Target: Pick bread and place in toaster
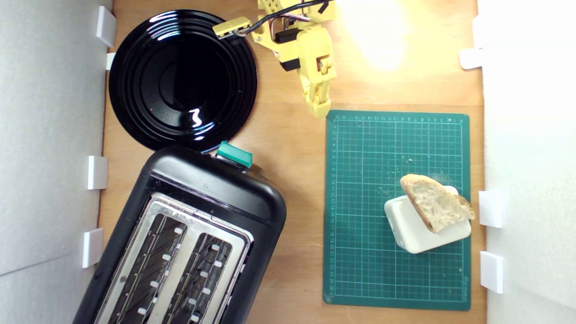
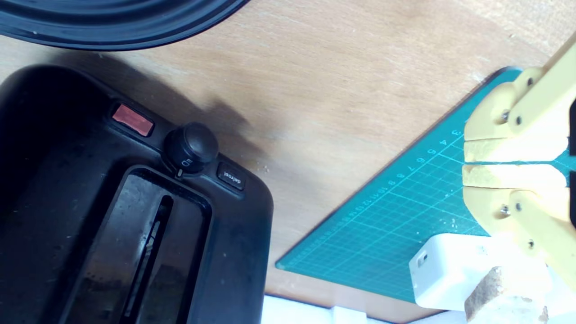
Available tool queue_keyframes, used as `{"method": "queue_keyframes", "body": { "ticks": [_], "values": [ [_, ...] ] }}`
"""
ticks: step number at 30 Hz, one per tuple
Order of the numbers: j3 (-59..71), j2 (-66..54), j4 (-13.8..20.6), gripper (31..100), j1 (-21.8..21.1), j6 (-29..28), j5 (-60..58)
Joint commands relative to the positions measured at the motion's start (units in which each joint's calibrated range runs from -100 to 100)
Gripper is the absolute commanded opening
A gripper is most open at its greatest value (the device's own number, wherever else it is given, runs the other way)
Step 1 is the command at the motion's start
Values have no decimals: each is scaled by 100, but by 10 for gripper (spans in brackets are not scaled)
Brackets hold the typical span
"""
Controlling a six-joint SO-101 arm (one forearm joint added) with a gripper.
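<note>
Clearly pale, holey, brown-crusted bread [image 1: 435,203]

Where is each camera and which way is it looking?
Exterior view: high above, looking straight down at the table, toaster, black plate and bread on its white box; the yellow arm and gripper show.
Wrist view: on the arm, looking down past the shut gripper.
Both show the toaster, plate, green mat, box and bread.
</note>
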Motion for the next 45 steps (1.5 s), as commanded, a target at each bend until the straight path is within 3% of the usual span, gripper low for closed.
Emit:
{"method": "queue_keyframes", "body": {
  "ticks": [1,30,39,45],
  "values": [
    [40,-43,12,415,-35,5,-9],
    [-124,115,21,420,-68,52,-77],
    [-114,1047,-70,421,-92,287,-1195],
    [-87,1463,-88,422,-479,287,-1792]
  ]
}}
